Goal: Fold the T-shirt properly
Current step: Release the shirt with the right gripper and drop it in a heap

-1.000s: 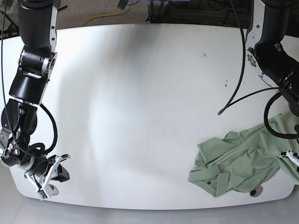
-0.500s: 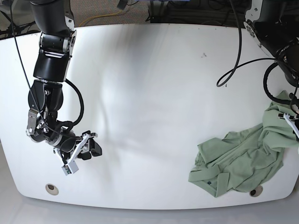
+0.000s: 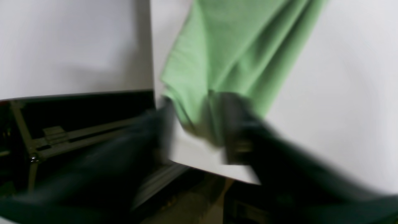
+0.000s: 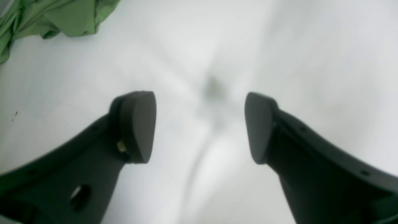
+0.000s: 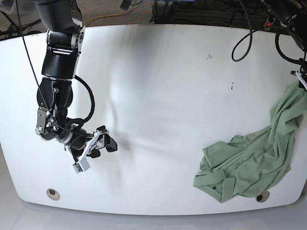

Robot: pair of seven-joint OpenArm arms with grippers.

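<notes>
The T-shirt (image 5: 249, 160) lies crumpled at the white worktop's (image 5: 158, 86) edge, one end lifted. The blurred left tool (image 3: 199, 130) straddles that fabric, grip unclear. Only the right wrist view shows the right tool (image 4: 200, 124) open, empty.

A white tabletop (image 5: 158, 86) with rounded corners fills the view. Two round holes sit near its front edge, one at the left (image 5: 53, 193), one at the right (image 5: 262, 197). A yellow cable (image 5: 103, 18) lies on the floor behind.

T-shirt (image 5: 247, 163) on table (image 5: 158, 72), base-view front right corner.
</notes>
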